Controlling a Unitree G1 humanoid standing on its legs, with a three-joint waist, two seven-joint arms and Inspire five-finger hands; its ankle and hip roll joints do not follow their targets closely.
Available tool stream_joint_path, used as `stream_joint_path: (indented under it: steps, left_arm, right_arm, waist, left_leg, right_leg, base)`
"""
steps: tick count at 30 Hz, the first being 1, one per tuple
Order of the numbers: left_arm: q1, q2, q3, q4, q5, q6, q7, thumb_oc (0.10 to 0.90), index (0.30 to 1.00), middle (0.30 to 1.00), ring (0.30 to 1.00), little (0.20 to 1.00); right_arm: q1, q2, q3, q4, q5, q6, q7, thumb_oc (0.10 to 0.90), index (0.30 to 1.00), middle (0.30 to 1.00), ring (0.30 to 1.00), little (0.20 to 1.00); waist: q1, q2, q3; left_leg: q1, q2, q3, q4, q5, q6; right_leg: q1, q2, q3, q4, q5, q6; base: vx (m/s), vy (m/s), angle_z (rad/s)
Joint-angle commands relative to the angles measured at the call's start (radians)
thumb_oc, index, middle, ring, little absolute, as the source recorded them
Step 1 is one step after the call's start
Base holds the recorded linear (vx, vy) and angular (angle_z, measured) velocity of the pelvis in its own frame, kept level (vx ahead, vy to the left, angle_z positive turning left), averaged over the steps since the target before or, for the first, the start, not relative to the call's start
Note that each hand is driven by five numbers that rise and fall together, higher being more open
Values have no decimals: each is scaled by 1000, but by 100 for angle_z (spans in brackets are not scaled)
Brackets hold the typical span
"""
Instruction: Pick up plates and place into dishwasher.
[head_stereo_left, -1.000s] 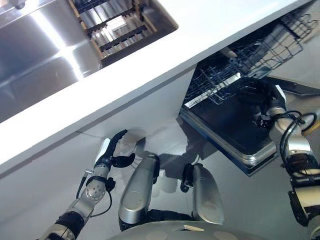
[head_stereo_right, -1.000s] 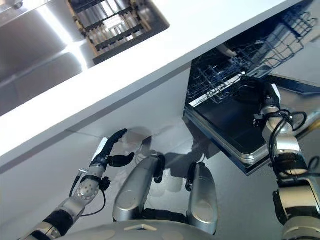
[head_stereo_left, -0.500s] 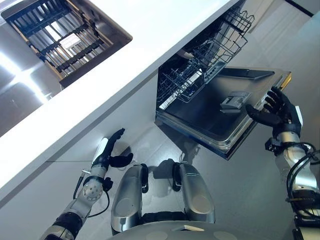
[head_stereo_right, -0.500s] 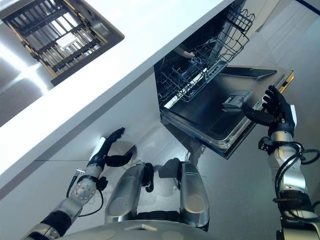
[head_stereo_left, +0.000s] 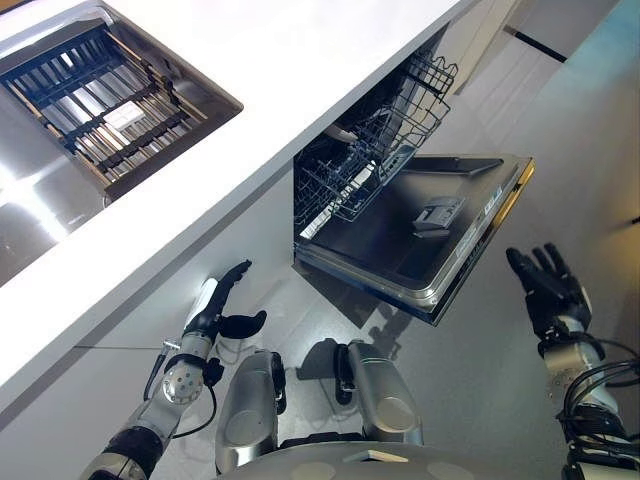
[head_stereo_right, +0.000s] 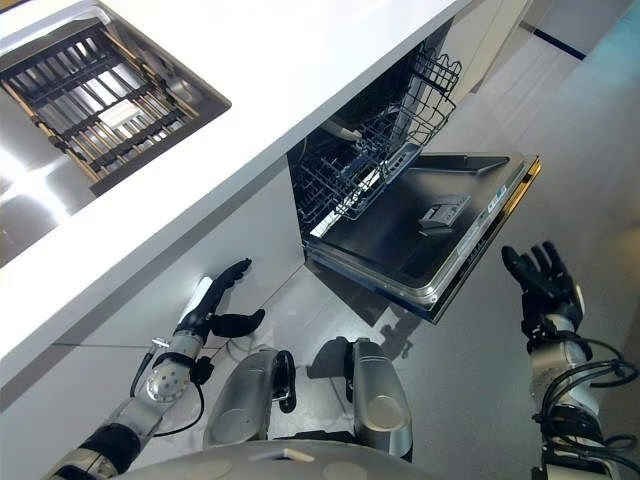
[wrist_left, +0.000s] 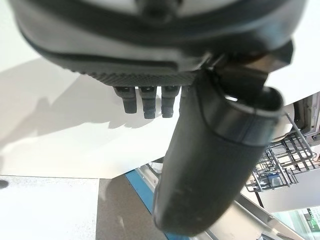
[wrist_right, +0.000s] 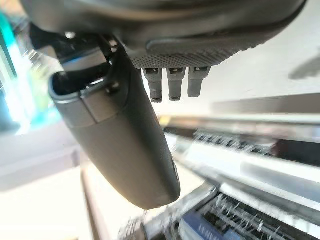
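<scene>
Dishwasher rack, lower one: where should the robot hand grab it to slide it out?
Probably the lower rack front top wire, approached from above the lowered door. The rack sits partly inside the tub, its front facing the door. The right robot hand, open past the door's edge, is nearer.

The dishwasher (head_stereo_right: 400, 190) stood under the white counter (head_stereo_right: 260, 110), its door (head_stereo_right: 440, 235) hanging open and its wire rack (head_stereo_right: 385, 140) pulled out above it. The right hand (head_stereo_right: 545, 290) hovered apart from the door's edge, fingers spread and empty. The left hand (head_stereo_right: 215, 305) hung by the cabinet front (head_stereo_right: 200, 250), fingers straight. A sink (head_stereo_right: 95, 95) with a grid sat in the counter.
</scene>
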Motion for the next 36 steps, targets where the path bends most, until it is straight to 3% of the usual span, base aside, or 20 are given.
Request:
stream_joint_path:
  steps: [1,6,11,18,25,28,33,36]
  left_arm:
    - [-2,31,-18,-40,-28,-83,20,800,900,900,900,900]
    - [-14,30,-38,-25,-34,-84,30,800,900,900,900,900]
    - [-23,32,-56,-38,-34,-85,44,800,900,900,900,900]
    - [-37,18,-76,-42,-33,-72,59,800,900,900,900,900]
    - [-45,21,-89,-72,-21,-60,69,800,900,900,900,900]
    - [-47,32,-79,-97,-31,-44,62,800,900,900,900,900]
    - [-38,42,-63,-118,-38,-26,44,800,900,900,900,900]
    - [-33,56,-65,-124,-38,-31,23,800,900,900,900,900]
  right_arm:
    - [-60,-77,-90,65,108,-30,74,800,900,900,900,900]
    - [-102,-73,-72,200,123,46,121,800,900,900,900,900]
    - [-135,-48,-22,287,31,55,114,800,900,900,900,900]
    - [-185,-1,61,326,-35,76,192,800,900,900,900,900]
    - [-265,39,178,217,-65,128,329,800,900,900,900,900]
    - [-306,71,240,39,49,148,364,800,900,900,900,900]
    - [-334,98,287,-155,158,143,387,800,900,900,900,900]
    - [-383,96,289,-231,234,174,420,800,900,900,900,900]
  waist:
    - [29,39,-69]
    - [46,54,-63]
    - [64,73,-54]
    - [81,94,-37]
    - [94,104,-20]
    - [97,102,-12]
    - [102,93,-13]
    - [110,88,-20]
  left_leg:
    - [-10,-13,-57,21,-23,43]
    - [-24,-22,-69,38,-19,39]
    - [-40,-33,-85,53,-14,39]
    - [-55,-46,-104,71,-6,38]
    - [-69,-56,-113,82,2,34]
    - [-79,-55,-115,91,4,34]
    - [-90,-51,-120,99,5,32]
    - [-89,-50,-125,99,5,28]
  right_leg:
    - [49,-11,-39,17,71,-35]
    - [36,-14,-44,44,63,-37]
    - [20,-14,-49,75,54,-45]
    - [1,-17,-50,117,41,-52]
    - [-21,-24,-47,145,36,-54]
    - [-37,-25,-45,163,32,-54]
    - [-45,-27,-47,170,30,-52]
    - [-36,-30,-52,163,31,-49]
  base:
    - [0,0,0]
    - [0,0,0]
    - [5,-20,2]
    - [-4,-7,7]
    - [-6,0,-3]
    - [-15,-13,-14]
    - [-5,-34,-2]
    - [47,-42,4]
